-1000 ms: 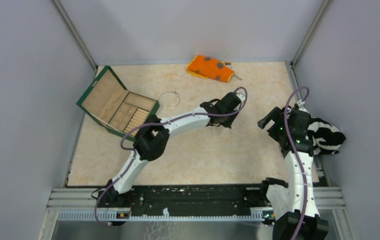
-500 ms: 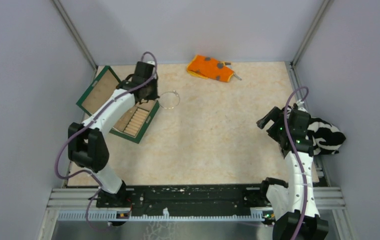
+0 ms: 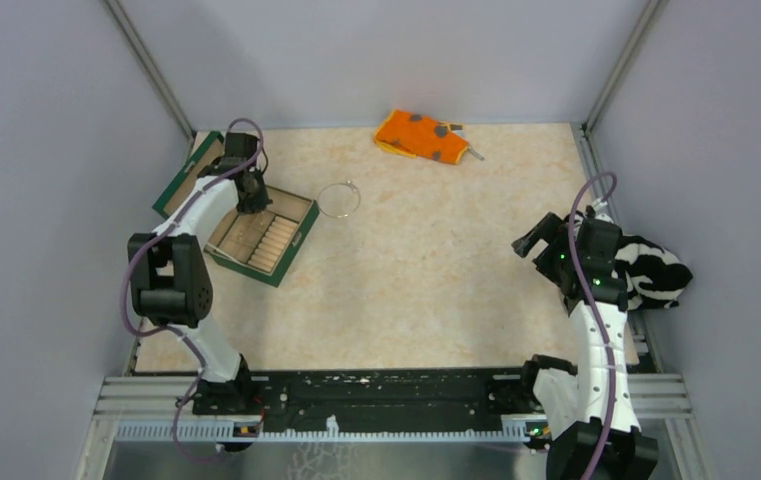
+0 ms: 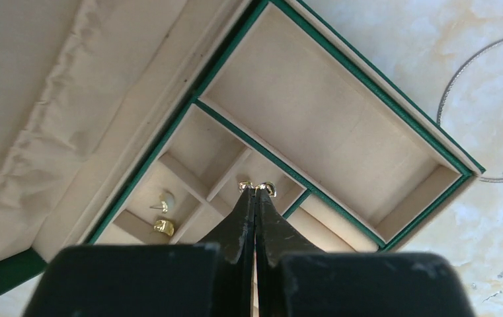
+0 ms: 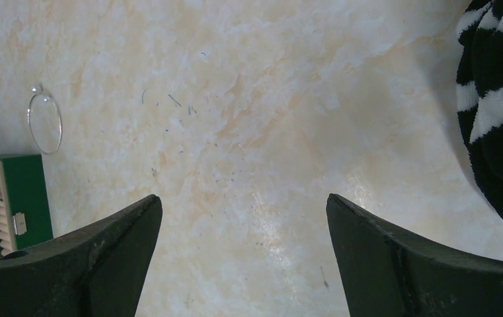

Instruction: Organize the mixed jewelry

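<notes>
One bangle (image 3: 339, 216), marbled tabletop (image 3: 406, 290), grey walls (image 3: 386, 50).

Orange grey-spotted cloth (image 3: 421, 136) at far edge of marbled tabletop (image 3: 416, 290); b/w striped cloth (image 3: 656, 272) bunched at R edge.

Matt beige felt-like lining fills the green jewelry box (image 4: 328, 125), its lid faced in puckered satiny cloth (image 4: 57, 99). The wire bangle (image 5: 30, 122) is bright silvery metal; the gold-coloured piece (image 4: 270, 189) in the matt black plastic left gripper (image 4: 256, 193) gleams (the marble-look tabletop (image 5: 255, 132) is glossy).
</notes>
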Available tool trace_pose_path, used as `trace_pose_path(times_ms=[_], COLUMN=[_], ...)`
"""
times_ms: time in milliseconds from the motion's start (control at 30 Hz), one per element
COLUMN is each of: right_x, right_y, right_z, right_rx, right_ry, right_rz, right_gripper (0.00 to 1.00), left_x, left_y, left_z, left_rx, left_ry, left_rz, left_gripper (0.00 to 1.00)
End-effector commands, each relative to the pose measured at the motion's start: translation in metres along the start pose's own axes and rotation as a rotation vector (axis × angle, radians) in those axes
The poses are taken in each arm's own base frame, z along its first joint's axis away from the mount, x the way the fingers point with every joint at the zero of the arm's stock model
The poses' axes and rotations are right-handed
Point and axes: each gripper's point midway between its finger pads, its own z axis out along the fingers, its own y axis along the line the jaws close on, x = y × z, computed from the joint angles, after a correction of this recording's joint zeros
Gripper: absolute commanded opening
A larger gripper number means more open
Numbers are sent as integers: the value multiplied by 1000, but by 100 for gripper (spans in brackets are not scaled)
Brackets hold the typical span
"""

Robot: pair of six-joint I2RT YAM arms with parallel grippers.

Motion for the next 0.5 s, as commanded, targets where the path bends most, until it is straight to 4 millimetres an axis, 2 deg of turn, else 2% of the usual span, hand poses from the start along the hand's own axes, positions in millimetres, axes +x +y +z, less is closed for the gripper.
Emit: trace_pose_path(times_ms=[0,367,433,467], right_x=[-24,-22,-22,-22], right_y=[15,15,15,15], right_z=[-9,-9,-10,-10], right_rx=[-42,-43,-43,-43], right_ry=[-72,-67,-67,-69], right_rz=[-21,-19,-20,-21], right_gripper=[94,93,93,93], left_x=[0,10,10,8], left_y=[-7,-3,-4,-4], left_z=[11,25,24,22], left_rx=[22,-21,-21,-18], left_ry=[-6,37,41,37], left_rz=[-22,-34,-40,-42], left_gripper=[0,0,8,17])
